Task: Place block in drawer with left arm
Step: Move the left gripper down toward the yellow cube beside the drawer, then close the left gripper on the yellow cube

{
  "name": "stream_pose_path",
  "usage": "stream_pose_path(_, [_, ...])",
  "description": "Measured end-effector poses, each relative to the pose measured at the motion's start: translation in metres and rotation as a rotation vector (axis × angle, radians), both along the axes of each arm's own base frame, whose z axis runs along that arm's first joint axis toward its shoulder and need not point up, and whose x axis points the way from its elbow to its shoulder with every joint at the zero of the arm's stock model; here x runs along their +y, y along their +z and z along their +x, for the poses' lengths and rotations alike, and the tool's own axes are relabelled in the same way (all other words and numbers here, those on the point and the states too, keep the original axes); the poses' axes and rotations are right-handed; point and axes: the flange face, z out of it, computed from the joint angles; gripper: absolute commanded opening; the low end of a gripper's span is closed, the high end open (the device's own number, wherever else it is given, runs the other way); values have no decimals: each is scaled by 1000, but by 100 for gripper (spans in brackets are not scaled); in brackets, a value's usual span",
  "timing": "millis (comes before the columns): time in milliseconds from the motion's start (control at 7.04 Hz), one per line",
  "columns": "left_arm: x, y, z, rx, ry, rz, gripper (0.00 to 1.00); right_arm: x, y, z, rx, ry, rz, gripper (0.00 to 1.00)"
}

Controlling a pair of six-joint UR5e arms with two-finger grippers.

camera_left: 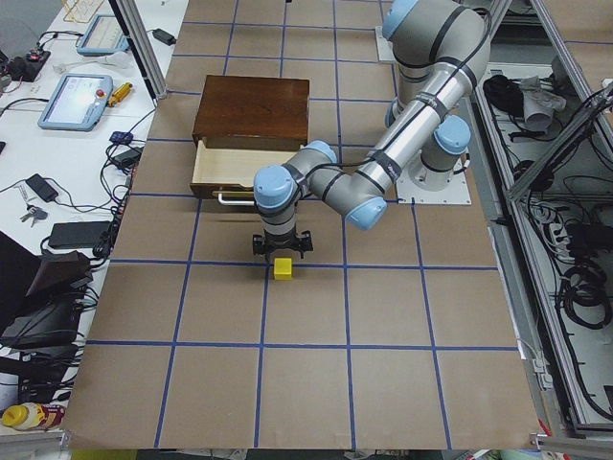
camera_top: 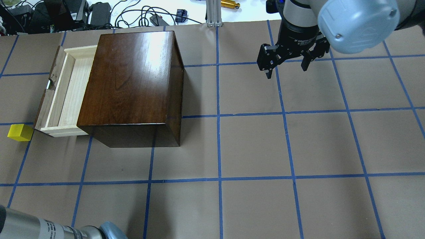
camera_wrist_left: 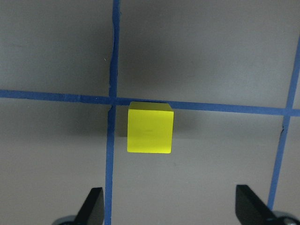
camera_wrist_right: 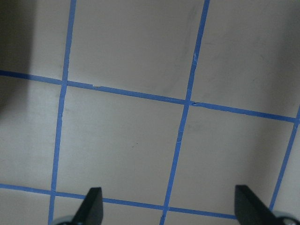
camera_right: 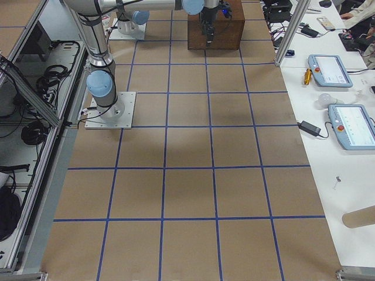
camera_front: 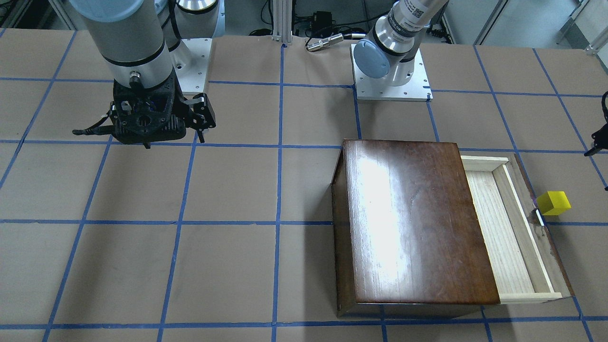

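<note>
The yellow block (camera_top: 20,132) lies on the table just off the near corner of the drawer's dark front. It also shows in the front view (camera_front: 554,203). The drawer (camera_top: 66,96) is pulled out of the dark-brown box (camera_top: 132,83) and its pale tray holds nothing. My left gripper (camera_wrist_left: 171,206) is open above the block (camera_wrist_left: 150,127), which lies ahead of its fingertips and apart from them. In the exterior left view the gripper (camera_left: 282,249) hovers right over the block (camera_left: 283,269). My right gripper (camera_top: 287,70) is open and empty over bare table far to the right.
The box stands on the table's left half, its drawer opening toward the left end. The left arm's base plate (camera_front: 392,83) is on the near side of the box. Cables and an aluminium post (camera_top: 214,13) line the far edge. A desk with tablets (camera_right: 334,70) stands along one side of the table.
</note>
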Motion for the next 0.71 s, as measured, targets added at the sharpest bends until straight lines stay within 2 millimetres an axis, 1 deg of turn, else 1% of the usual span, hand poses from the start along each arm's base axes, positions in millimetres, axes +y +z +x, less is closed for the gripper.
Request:
stream_pose_path(284, [-3,-40,2,12,-28,3,100,0,0,0,0,1,0,100])
stream_pose_path(426, [-3,-54,1,24,-30,11,100,0,0,0,0,0,0,100])
stream_pose_path(710, [-3,-71,1,33,-32,17,100,0,0,0,0,0,0,100])
